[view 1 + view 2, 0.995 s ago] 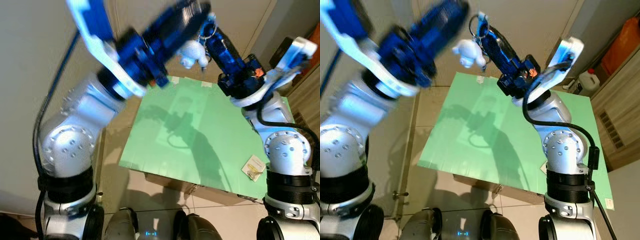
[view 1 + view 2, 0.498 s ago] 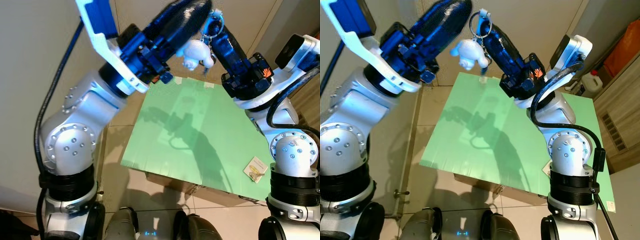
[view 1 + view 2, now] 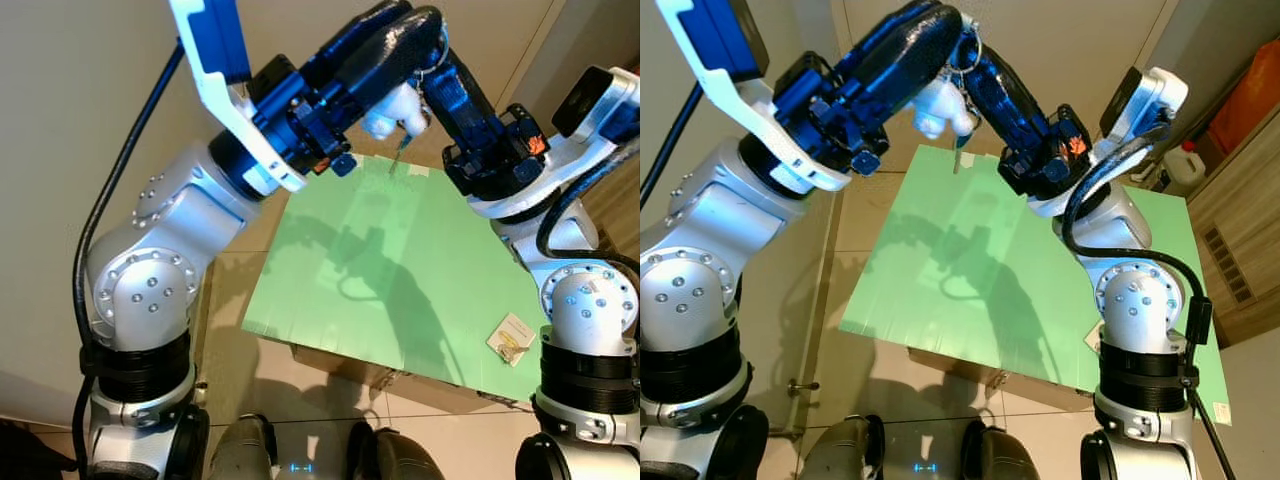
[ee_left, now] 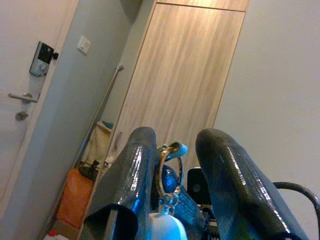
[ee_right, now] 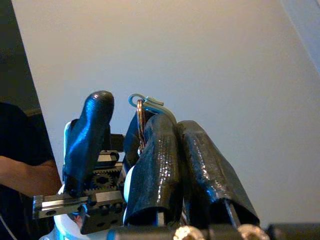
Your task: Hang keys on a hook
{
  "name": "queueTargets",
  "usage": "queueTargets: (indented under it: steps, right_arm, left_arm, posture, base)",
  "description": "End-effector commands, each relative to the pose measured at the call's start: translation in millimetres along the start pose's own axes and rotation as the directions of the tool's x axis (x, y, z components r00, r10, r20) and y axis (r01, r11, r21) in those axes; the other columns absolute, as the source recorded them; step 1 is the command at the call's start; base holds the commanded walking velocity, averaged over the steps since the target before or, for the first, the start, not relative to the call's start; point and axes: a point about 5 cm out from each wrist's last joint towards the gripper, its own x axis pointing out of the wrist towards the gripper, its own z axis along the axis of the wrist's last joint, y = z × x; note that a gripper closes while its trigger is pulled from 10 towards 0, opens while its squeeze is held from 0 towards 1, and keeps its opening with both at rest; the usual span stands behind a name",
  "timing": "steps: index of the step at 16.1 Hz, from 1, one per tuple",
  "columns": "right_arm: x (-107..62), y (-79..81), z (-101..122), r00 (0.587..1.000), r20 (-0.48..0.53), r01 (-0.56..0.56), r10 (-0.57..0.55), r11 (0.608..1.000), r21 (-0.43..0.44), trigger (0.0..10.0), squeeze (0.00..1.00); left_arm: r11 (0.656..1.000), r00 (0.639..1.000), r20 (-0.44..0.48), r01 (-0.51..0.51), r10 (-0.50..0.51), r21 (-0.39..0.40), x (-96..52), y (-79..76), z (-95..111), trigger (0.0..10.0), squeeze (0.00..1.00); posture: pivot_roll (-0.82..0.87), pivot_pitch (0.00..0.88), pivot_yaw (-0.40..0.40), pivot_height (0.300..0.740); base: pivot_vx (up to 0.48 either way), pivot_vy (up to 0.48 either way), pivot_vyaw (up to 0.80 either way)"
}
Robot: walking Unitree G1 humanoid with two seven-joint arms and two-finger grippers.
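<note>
right gripper (image 3: pixel 975 62) fingers pressed together, pinching the key ring (image 5: pixel 141 117) up at head height; ring pokes out above its fingertips in the right wrist view

left gripper (image 4: pixel 172 165) fingers spread, one each side of the ring in the left wrist view, ring sits in the gap, can't tell if either pad touches it yet

white plush charm (image 3: pixel 938 108) hangs just under the ring, a small key (image 3: pixel 958 150) dangling below it; both well above the green mat (image 3: pixel 1030 280) on the low table

the hook, on its square backing, lies near the mat's edge on the robot's right

no other hook visible in any view, just bare wall and a wooden door (image 4: pixel 180 80)

step looks like a mid-air handover, right to left. next: left needs to close squarely on the ring before right lets go, else the whole bunch drops onto the mat. then go to the hook
</note>
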Motion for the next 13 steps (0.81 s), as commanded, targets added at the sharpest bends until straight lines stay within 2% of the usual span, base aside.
queueTargets:
  steps: [1, 3, 7, 11, 12, 13]
  right_arm:
    - [-1.1, 5.3, 5, 1.0, 0.014, -0.021, 0.021, 1.0, -0.006, 10.0, 0.0]
    - [-1.4, 5.2, 5, 1.0, 0.014, -0.02, 0.02, 1.0, -0.006, 10.0, 0.0]
    - [-0.1, 6.0, 6, 1.0, 0.018, -0.024, 0.024, 1.0, -0.006, 10.0, 0.0]
    - [0.7, 7.0, 9, 0.999, 0.023, -0.027, 0.028, 1.0, -0.009, 10.0, 0.0]
    - [0.6, 6.9, 9, 0.999, 0.022, -0.027, 0.027, 1.0, -0.009, 10.0, 0.0]
    - [0.7, 6.8, 9, 0.999, 0.022, -0.027, 0.027, 1.0, -0.008, 10.0, 0.0]
  left_arm:
    - [1.0, 1.0, 0.016, 0.013, -0.013, 0.021, 2.4, -3.1, 6, 10.0, 0.0]
    - [1.0, 0.999, 0.032, 0.021, -0.021, 0.012, 2.6, -5.5, 8, 10.0, 0.0]
    - [1.0, 1.0, -0.018, 0.02, -0.02, -0.012, 1.2, -6.7, -7, 10.0, 0.0]
    - [1.0, 1.0, 0.008, 0.008, -0.008, -0.016, 1.1, -5.3, -2, 10.0, 0.0]
    - [1.0, 1.0, 0.011, 0.007, -0.006, -0.015, 1.0, -5.3, -2, 8.4, 0.0]
    - [1.0, 1.0, 0.019, 0.0, 0.0, -0.02, 0.8, -4.7, -2, 4.9, 0.0]
  posture:
    - [0.1, 0.112, -0.027, 0.74]
    - [0.1, 0.114, -0.028, 0.74]
    - [0.09, 0.117, -0.029, 0.74]
    - [0.09, 0.12, -0.033, 0.74]
    - [0.09, 0.119, -0.033, 0.74]
    - [0.09, 0.121, -0.032, 0.74]
  base:
    - [0.0, 0.0, 0.0]
    - [0.0, 0.0, 0.0]
    - [0.0, 0.0, 0.0]
    - [0.0, 0.0, 0.0]
    - [0.0, 0.0, 0.0]
    - [0.0, 0.0, 0.0]
